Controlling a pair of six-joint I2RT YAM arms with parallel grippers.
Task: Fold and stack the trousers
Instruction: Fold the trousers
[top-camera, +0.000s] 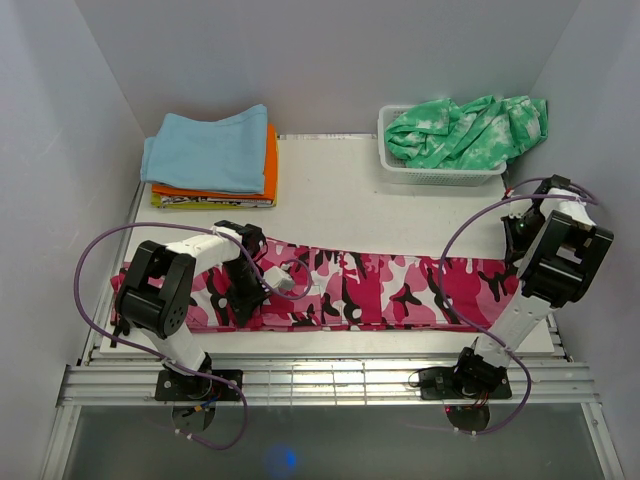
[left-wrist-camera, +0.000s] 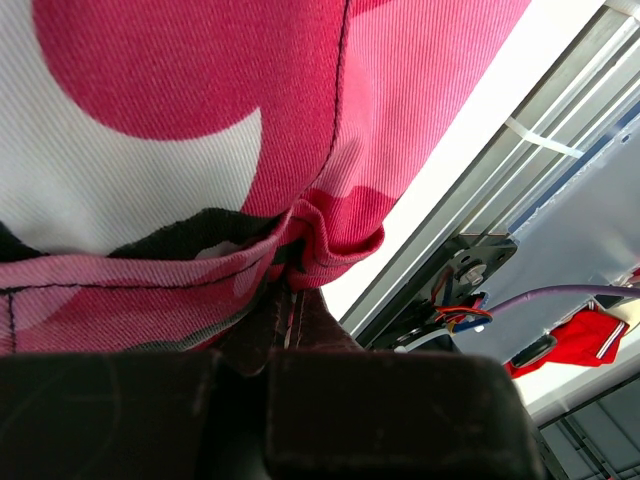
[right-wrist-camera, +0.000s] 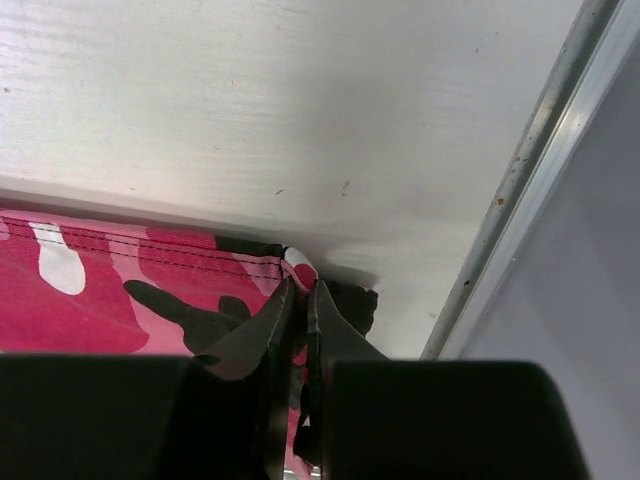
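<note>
- So, your trousers (top-camera: 380, 290) lay flat as a long narrow strip on the near part of the table (top-camera: 330, 200), just behind the front rail (top-camera: 330, 380)
- Long axis ran left to right, parallel to that near edge; which end was the waist you couldn't tell from these views
- Your left gripper (left-wrist-camera: 285, 300) was clamped on a bunched fold at the near hem, toward the left end; the fingers were shut, with at most a thin bit of cloth between them
- Your right gripper (right-wrist-camera: 300, 292) had its jaws pinched together on the far right corner, only a thin bit of cloth between the tips
- Risk 1: that right bite looked shallow, so a quick pull would likely have let the corner slip out
- Risk 2: the left hold was thin, and it was unclear how many layers you had; a lower layer could have dropped and opened the fold
- Risk 3: uneven lift or travel between arms would have skewed the strip, giving a crooked fold
- Risk 4: the near hem sat close to the rail, so slack could have dragged over it and caught
- Folded stack (top-camera: 215, 160) and basket (top-camera: 440, 175) sat well apart at the back, no clash there
</note>
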